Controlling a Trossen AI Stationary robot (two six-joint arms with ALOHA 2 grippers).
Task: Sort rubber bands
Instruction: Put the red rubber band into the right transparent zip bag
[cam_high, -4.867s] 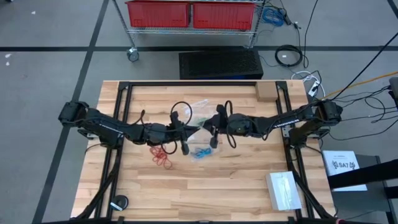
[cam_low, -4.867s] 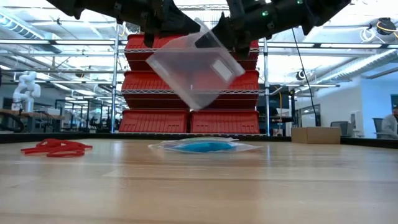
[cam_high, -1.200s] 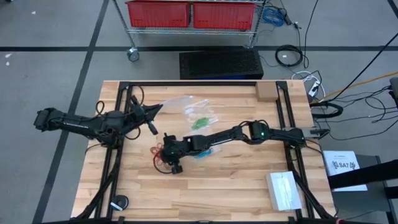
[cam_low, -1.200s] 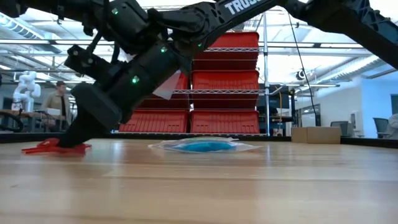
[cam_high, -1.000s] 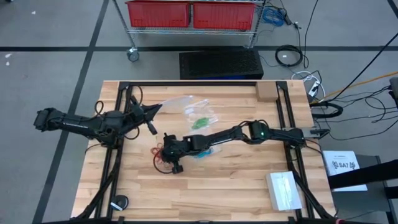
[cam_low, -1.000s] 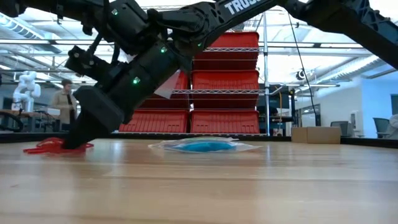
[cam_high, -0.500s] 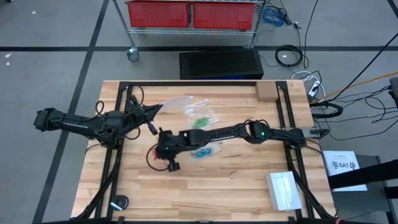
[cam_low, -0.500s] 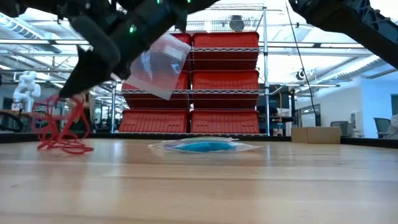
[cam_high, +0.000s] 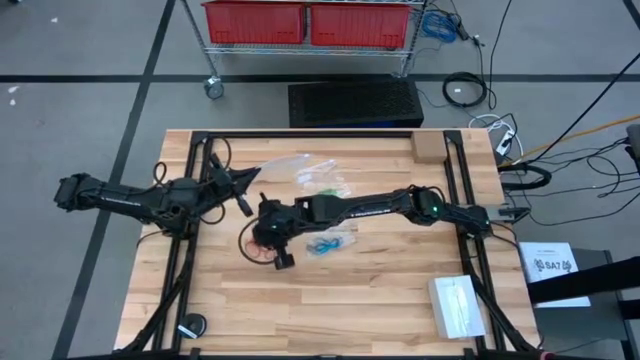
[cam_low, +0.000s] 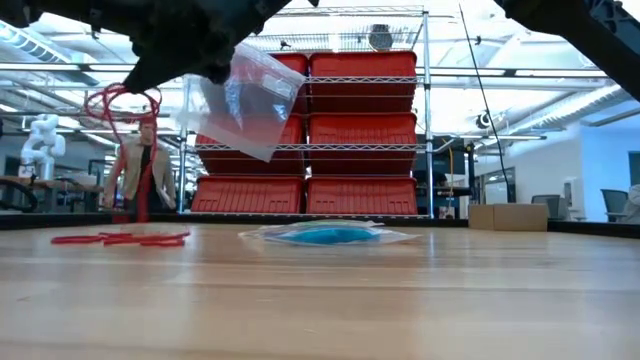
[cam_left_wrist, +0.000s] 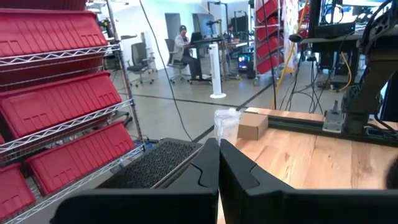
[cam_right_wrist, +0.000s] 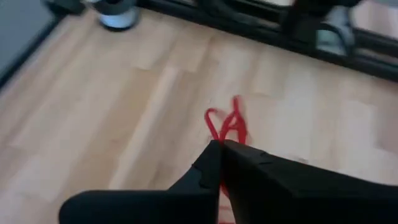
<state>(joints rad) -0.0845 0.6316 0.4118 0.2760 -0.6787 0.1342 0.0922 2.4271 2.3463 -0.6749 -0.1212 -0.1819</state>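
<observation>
Right end effector (cam_right_wrist: 221, 144) of mine is clamped on red rubber bands (cam_right_wrist: 227, 127), lifted above the tabletop (cam_high: 350, 300); left end effector (cam_left_wrist: 218, 144) is closed on a clear bag (cam_low: 243, 100).

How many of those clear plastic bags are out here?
3: one held up by the left arm's fingers, one holding blue bands on the table, one with green bands farther back. Others may be hidden.

table (cam_high: 350, 290) wood | cardboard box (cam_high: 427, 147) corner | red bins (cam_low: 365, 130) behind
</observation>
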